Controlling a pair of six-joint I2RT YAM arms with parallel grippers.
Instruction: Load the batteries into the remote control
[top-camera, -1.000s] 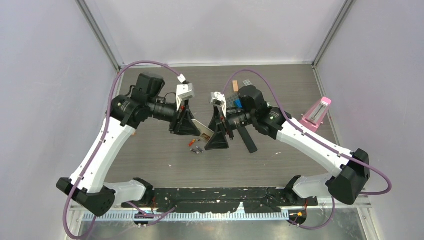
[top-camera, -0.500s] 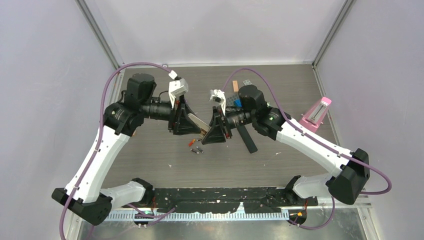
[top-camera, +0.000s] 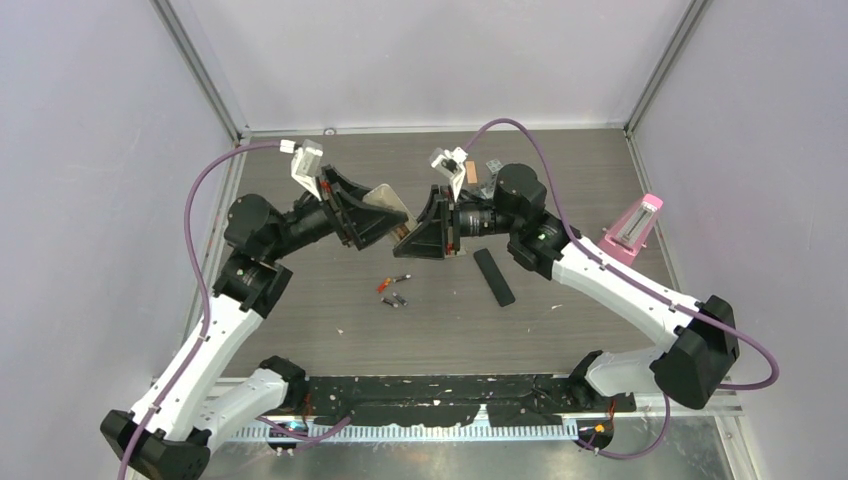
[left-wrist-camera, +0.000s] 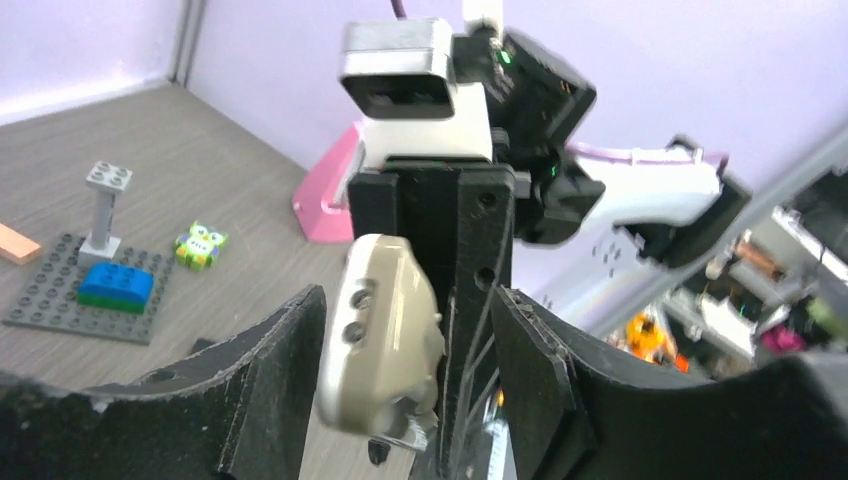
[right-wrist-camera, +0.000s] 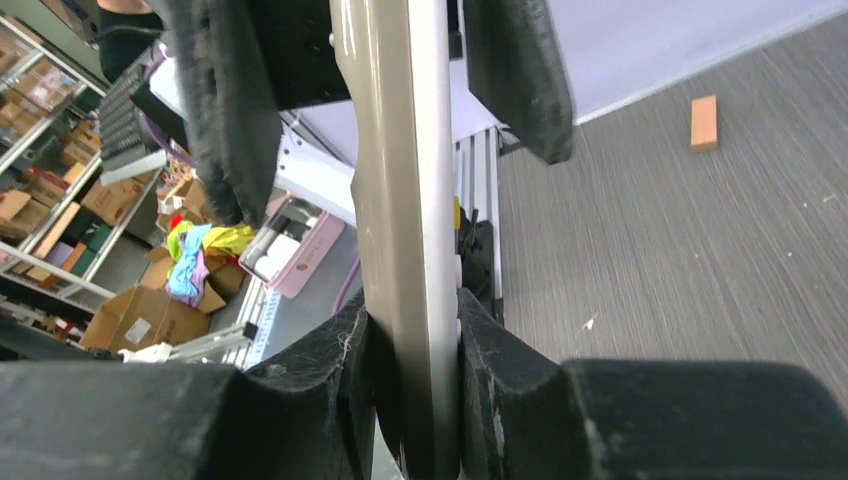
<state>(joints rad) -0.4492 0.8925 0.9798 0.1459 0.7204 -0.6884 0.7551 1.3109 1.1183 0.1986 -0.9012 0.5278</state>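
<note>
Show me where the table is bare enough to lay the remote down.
Widest bare patch: near centre, between the batteries and the black tape strip at the near edge. Also left of the batteries, up to the left arm. Crowded: the far side by the brick plate, and around the black cover.

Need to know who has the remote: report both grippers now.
Left gripper: open, straddling the remote, not gripping.
Right gripper: shut on the remote.

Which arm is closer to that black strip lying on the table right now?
Right. The right arm hangs just beyond the black strip's far end; the left arm is well off to its left, past the batteries.
</note>
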